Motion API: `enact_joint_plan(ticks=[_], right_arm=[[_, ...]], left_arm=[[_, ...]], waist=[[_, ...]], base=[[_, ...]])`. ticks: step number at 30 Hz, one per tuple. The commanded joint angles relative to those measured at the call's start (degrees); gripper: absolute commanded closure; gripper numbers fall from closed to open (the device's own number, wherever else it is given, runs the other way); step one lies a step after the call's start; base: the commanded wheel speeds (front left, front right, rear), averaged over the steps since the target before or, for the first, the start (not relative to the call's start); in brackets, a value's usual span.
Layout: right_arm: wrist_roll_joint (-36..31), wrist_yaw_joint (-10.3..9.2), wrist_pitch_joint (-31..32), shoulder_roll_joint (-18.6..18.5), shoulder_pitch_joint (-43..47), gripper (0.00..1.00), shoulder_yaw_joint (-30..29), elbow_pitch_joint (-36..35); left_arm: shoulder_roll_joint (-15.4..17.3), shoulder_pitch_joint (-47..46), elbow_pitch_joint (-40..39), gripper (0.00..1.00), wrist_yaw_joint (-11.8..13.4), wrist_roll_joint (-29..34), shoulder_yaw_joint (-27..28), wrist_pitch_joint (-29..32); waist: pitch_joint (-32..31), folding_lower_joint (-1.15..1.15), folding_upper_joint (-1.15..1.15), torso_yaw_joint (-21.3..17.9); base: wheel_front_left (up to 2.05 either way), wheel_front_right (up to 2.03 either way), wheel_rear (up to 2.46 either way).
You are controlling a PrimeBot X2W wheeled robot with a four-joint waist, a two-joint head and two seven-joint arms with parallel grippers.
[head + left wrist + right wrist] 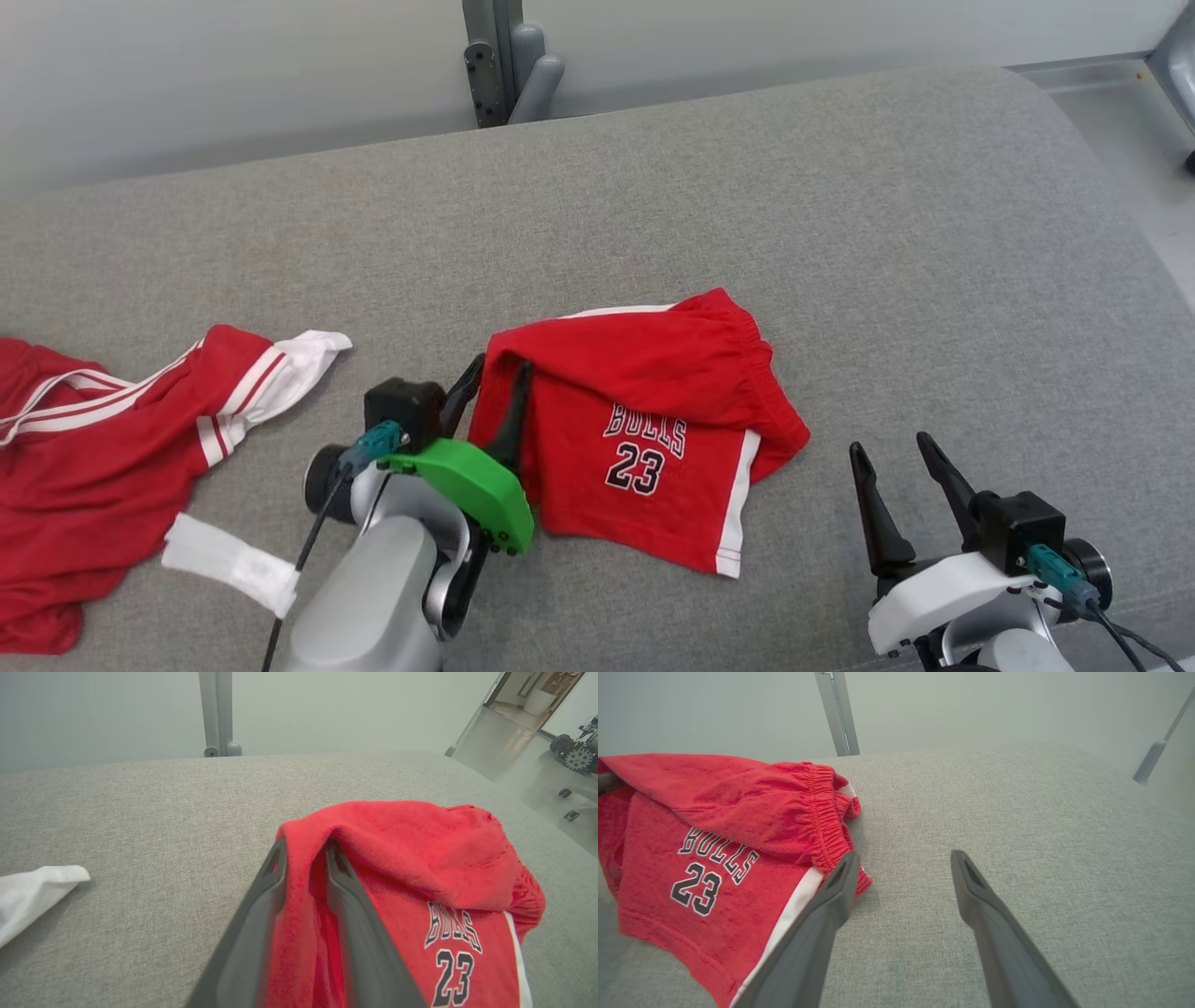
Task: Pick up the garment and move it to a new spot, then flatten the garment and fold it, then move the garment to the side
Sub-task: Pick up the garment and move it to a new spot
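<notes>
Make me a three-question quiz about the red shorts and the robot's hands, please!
1. Where do the red shorts lie?
A) on the grey fabric surface
B) on the floor
C) in a basket

2. What colour is the side stripe on the shorts?
A) blue
B) yellow
C) white

3. How is the right gripper?
A) shut on the shorts
B) open, holding nothing
C) shut on a sock

Answers:
1 A, grey fabric lies all around them.
2 C, a white band runs down their edge.
3 B, its fingers stand apart with nothing between them.
</notes>
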Motion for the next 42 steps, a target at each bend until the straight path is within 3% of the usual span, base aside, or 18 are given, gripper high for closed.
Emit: enact_joint_plan(ticks=[1,6,9,14,18,29,36,42], right_arm=[[-0.55,-0.03,-0.09,-0.14,0.89,0.0,0.23,-0.48],[-1.95,-0.02,-0.09,-0.17,1.89,0.0,-0.95,-2.18],[-2.98,-0.02,-0.09,-0.46,3.03,0.0,-2.04,-4.06],[-4.07,-0.02,-0.09,-1.01,4.33,0.0,-4.32,-7.63],[-5.61,-0.03,-0.09,-1.22,5.13,0.0,-6.9,-10.62],[-7.81,-0.03,-0.09,-0.85,7.59,0.0,-10.87,-9.44],[-7.38,-0.03,-0.09,-0.73,7.43,0.0,-10.53,-7.91],[-7.22,-0.03,-0.09,-0.69,6.9,0.0,-10.21,-7.38]], left_arm=[[0.02,3.44,-1.29,0.0,-1.48,-2.3,0.53,-0.83],[2.58,10.86,-8.11,0.0,-1.71,-3.95,2.55,-1.88],[5.59,17.77,-15.94,0.0,1.05,-3.4,5.68,-2.22],[9.43,28.86,-31.63,0.0,5.97,3.2,13.12,-2.21],[7.8,37.27,-40.14,0.0,6.98,9.53,20.24,-2.17],[2.3,43.95,-40.47,0.0,-1.81,17.69,30.49,-2.18],[0.41,41.58,-38.9,0.0,-4.59,19.17,32.09,-2.18],[0.03,40.73,-37.95,0.0,-5.5,19.68,32.58,-2.18]], waist=[[-1.36,0.0,0.0,0.02],[-2.78,0.0,0.0,0.23],[-3.6,0.0,0.0,1.23],[-3.95,0.0,0.0,3.31],[-4.66,0.0,0.0,4.69],[-4.88,0.0,0.0,6.26],[-5.14,0.0,0.0,5.95],[-5.45,0.0,0.0,5.53]], base=[[0.0,0.0,0.0],[0.0,0.0,0.0],[0.0,0.0,0.0],[0.0,0.0,0.0],[0.0,0.0,0.0],[0.0,0.0,0.0],[0.0,0.0,0.0],[0.0,0.0,0.0]])
